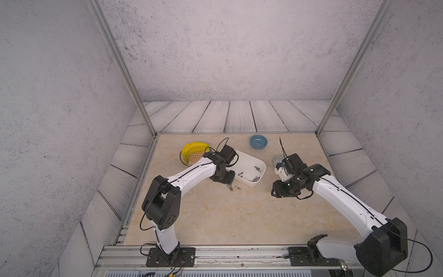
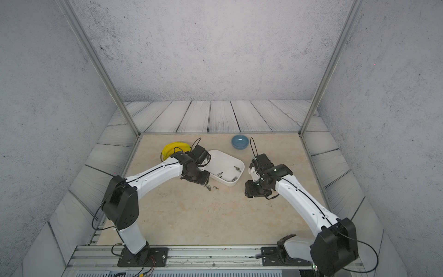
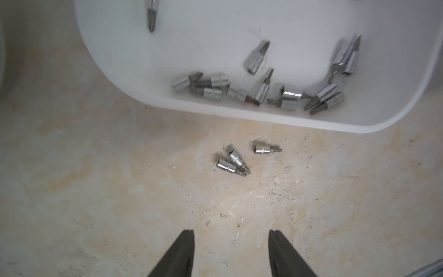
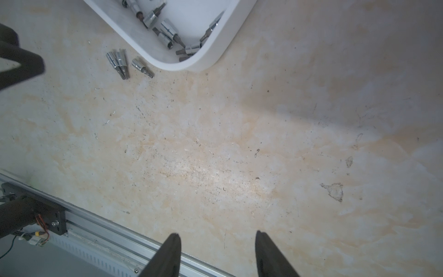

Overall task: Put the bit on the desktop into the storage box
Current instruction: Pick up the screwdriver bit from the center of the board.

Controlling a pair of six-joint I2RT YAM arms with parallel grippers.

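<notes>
The left gripper [image 3: 231,232] hangs over the desktop [image 3: 96,191] on the near side of the box [image 3: 203,36]. Its fingers are moderately apart with nothing between them. The right gripper [image 4: 217,233] is over bare desktop to the right of the box and well apart from it, its fingers likewise parted and empty.

Three bits lie on the desktop near the box's near wall, not touching it. A pair [image 3: 233,165] lies side by side with tips converging, and a single bit [image 3: 266,149] lies closer to the box. Inside the box, many more bits gather along that same wall.

A blue bowl [image 1: 258,141] stands beyond the box. Left of the box, a yellow item [image 1: 191,146] rests in a patterned dish [image 1: 195,158]. To the right of the box, a grey bowl [image 1: 276,158] is partly hidden by the right arm [image 1: 335,191].
</notes>
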